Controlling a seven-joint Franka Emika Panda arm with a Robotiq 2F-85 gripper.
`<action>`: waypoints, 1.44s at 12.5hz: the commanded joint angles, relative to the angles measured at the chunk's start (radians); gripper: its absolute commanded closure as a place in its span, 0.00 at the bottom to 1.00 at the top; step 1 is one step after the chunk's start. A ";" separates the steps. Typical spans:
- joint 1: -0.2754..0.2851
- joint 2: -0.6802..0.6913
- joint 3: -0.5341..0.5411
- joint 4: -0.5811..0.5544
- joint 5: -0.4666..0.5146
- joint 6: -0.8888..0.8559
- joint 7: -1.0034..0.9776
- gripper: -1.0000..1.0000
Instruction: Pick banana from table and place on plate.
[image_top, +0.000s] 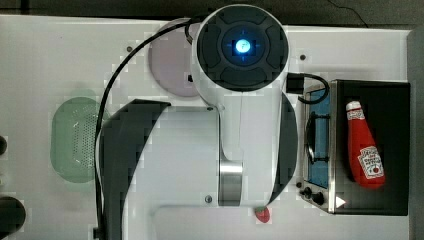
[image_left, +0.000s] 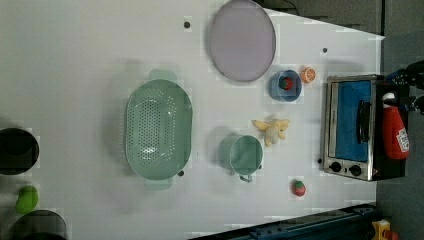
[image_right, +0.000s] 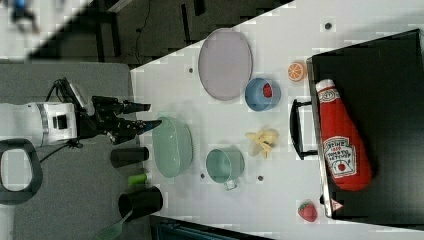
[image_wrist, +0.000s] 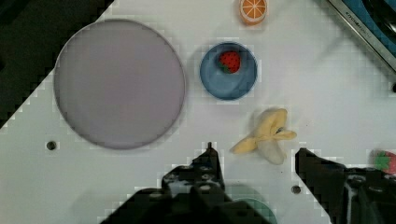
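**Operator:** White surface (image_left: 75, 60) first, since it carries everything. I've got the arm moving high above it, so my wrist view takes in most of the layout before I commit.

**Spotter:** Biggest pieces?

**Operator:** Toaster oven (image_left: 352, 127) along the left view's right edge with a ketchup bottle (image_left: 395, 131) lying on top, then the green basket (image_left: 158, 129). The plate (image_wrist: 119, 84) lies flat and bare, as I'd want for a drop. Beside it, the blue dish (image_wrist: 228, 71) holds a strawberry.

**Spotter:** And the target?

**Operator:** The banana (image_wrist: 267, 136) lies on the surface, peel strips splayed, apart from the plate, past the blue dish. My claw (image_wrist: 256, 158) is released, holding nothing, jaws spread wide. I reckon it needs to descend straight onto the fruit.
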 joint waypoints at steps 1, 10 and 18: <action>-0.090 -0.386 0.050 -0.241 -0.001 -0.147 0.071 0.21; -0.089 -0.252 0.052 -0.381 -0.001 0.060 0.071 0.00; -0.091 0.050 0.051 -0.533 -0.001 0.539 0.023 0.00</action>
